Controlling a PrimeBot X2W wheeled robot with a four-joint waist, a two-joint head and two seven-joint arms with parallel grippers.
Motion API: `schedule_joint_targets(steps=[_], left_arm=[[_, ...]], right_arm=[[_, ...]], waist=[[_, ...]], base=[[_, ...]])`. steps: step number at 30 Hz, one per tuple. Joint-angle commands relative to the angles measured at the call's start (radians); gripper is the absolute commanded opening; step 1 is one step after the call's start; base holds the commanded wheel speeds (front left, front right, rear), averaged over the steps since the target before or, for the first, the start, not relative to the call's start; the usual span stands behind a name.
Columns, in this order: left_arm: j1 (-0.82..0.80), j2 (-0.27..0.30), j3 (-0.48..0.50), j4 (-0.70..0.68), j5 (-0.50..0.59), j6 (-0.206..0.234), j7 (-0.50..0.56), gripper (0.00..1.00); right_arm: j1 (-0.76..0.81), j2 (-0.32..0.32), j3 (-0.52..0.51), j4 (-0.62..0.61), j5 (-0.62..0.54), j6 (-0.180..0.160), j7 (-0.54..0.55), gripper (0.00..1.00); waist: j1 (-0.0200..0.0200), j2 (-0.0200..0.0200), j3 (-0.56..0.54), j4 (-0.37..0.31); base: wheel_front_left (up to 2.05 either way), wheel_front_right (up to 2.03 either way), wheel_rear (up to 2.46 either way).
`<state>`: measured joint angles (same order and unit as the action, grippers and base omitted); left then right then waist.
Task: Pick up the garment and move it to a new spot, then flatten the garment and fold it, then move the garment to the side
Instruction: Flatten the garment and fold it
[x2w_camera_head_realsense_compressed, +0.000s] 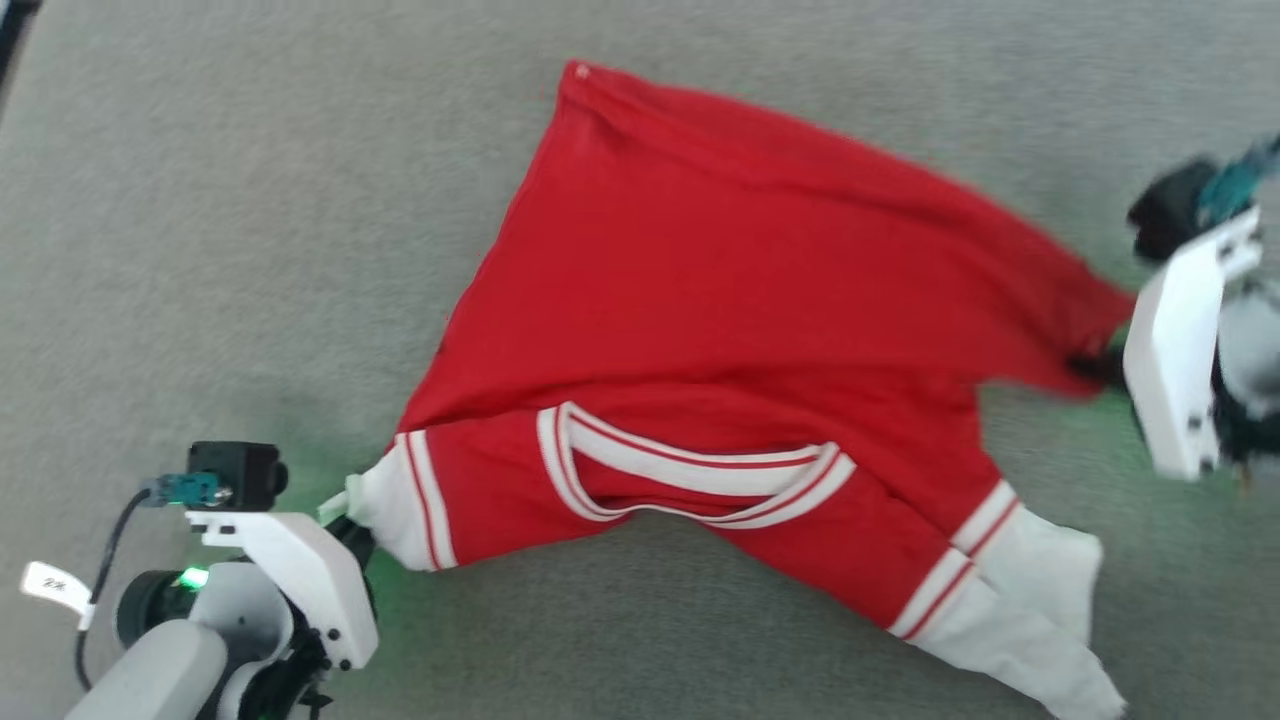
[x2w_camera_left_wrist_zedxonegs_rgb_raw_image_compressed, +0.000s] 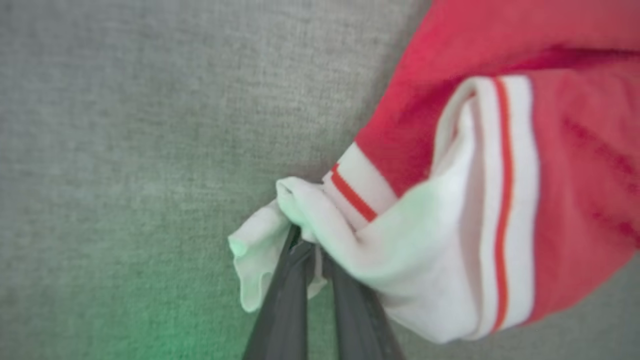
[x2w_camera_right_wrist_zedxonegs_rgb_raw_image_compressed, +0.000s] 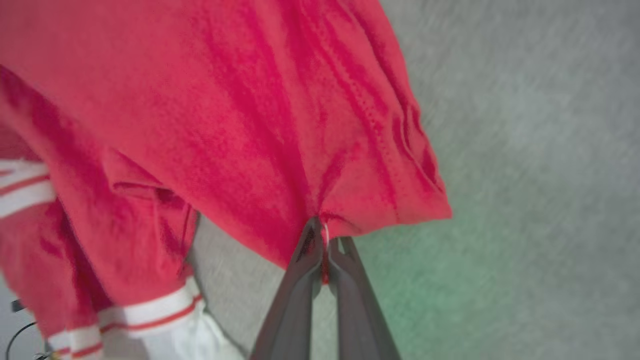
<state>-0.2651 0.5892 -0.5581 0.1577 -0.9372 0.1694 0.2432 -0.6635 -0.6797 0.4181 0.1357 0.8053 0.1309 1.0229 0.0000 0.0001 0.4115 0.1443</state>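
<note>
Holds garment (x2w_camera_head_realsense_compressed: 720, 300) stretched over grey surface (x2w_camera_head_realsense_compressed: 200, 200) between both arms. Pinches white sleeve tip (x2w_camera_left_wrist_zedxonegs_rgb_raw_image_compressed: 280, 220) with left end effector (x2w_camera_left_wrist_zedxonegs_rgb_raw_image_compressed: 311, 247), fingers pressed together on cloth. Clamps red hem corner (x2w_camera_right_wrist_zedxonegs_rgb_raw_image_compressed: 380, 210) with right end effector (x2w_camera_right_wrist_zedxonegs_rgb_raw_image_compressed: 325, 245), likewise closed (blurred in head view). Shows striped collar (x2w_camera_head_realsense_compressed: 690, 470) toward robot. Carries white tag (x2w_camera_head_realsense_compressed: 55, 583) on left wrist cable (x2w_camera_head_realsense_compressed: 100, 570), writing too blurred to read.

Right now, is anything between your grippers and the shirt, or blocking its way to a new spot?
Nothing visible. The left gripper grips the shirt by a white sleeve, the right gripper by a red edge; no other thing lies on the grey surface around it.
</note>
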Motion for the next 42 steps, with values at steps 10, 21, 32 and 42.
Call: schedule_joint_targets(steps=[10,21,32,42], left_arm=[[-0.002,0.001,-0.003,-0.030,-0.012,0.018,0.028,0.00],[0.018,-0.005,-0.019,-0.009,-0.020,0.001,0.021,0.00],[0.056,0.014,-0.013,-0.018,-0.026,0.012,0.006,0.00],[0.025,-0.005,-0.028,-0.037,-0.014,0.008,0.010,0.00]], right_arm=[[0.448,0.055,-0.201,-0.228,0.014,0.000,0.044,0.00],[0.636,0.236,-0.305,-0.179,-0.171,-0.003,-0.184,1.00],[0.652,0.249,-0.404,-0.422,-0.250,0.000,-0.386,1.00],[0.480,0.234,-0.308,-0.444,-0.301,0.000,-0.498,1.00]], waist=[[0.0000,-0.0001,-0.049,-0.100],[0.0000,-0.0001,-0.077,-0.087],[0.0000,-0.0001,-0.112,-0.077],[0.0000,-0.0001,-0.103,-0.017]], base=[[0.00,0.00,0.00],[0.00,0.00,0.00],[0.00,0.00,0.00],[0.00,0.00,0.00]])
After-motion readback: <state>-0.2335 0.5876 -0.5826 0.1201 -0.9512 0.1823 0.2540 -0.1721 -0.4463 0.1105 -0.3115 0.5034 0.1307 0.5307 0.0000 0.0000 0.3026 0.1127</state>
